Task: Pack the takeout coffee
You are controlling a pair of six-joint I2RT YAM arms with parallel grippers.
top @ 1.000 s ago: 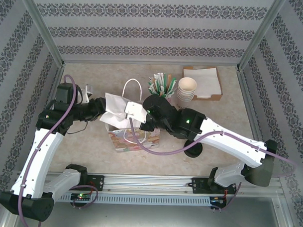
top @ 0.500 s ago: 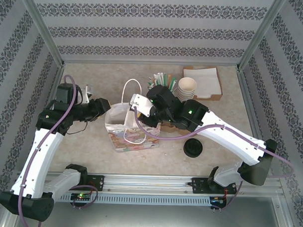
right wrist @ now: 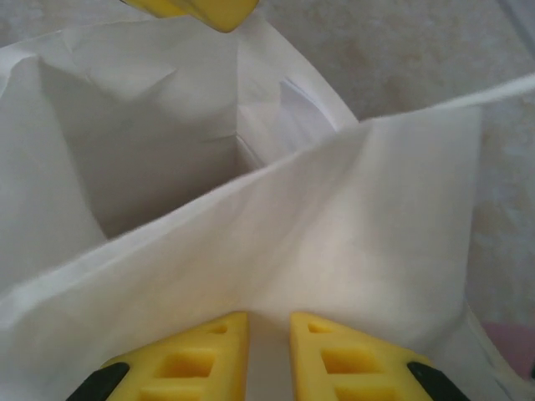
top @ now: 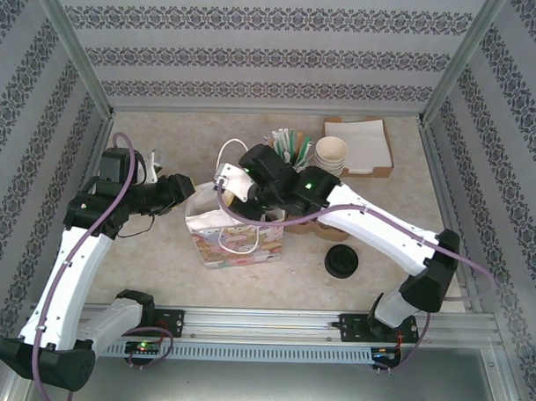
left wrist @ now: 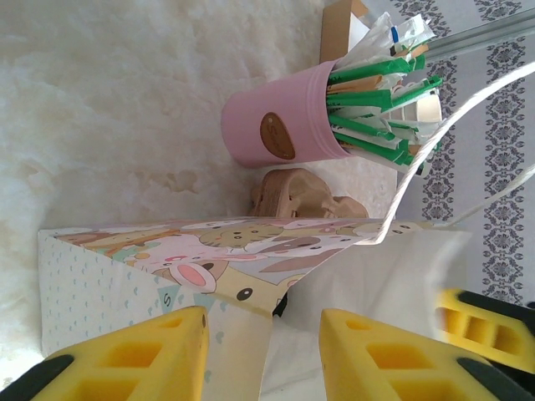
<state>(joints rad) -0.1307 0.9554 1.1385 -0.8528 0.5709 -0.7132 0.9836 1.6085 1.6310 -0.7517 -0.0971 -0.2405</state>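
The takeout coffee [top: 342, 260], a small cup with a round black lid, stands on the table right of the bag. The patterned paper gift bag [top: 240, 243] stands upright with its mouth open, and the right wrist view shows its white inside [right wrist: 150, 142]. My right gripper [top: 226, 177] is over the bag's back rim, closing [right wrist: 269, 322] on the white bag wall. My left gripper [top: 191, 191] is open at the bag's left edge, and its fingers [left wrist: 263, 326] stand to either side of the bag's corner fold [left wrist: 276, 276].
A pink cup of wrapped straws [left wrist: 276, 125] stands behind the bag, with a brown moulded carrier [left wrist: 292, 194] between them. A stack of cream paper cups [top: 331, 154] and a cardboard tray of napkins [top: 363, 138] sit at the back right.
My right gripper has moved left and back along the bag's top with the bag wall, opening the mouth. The right arm has swung off the coffee, which now shows whole. The left arm has barely moved.
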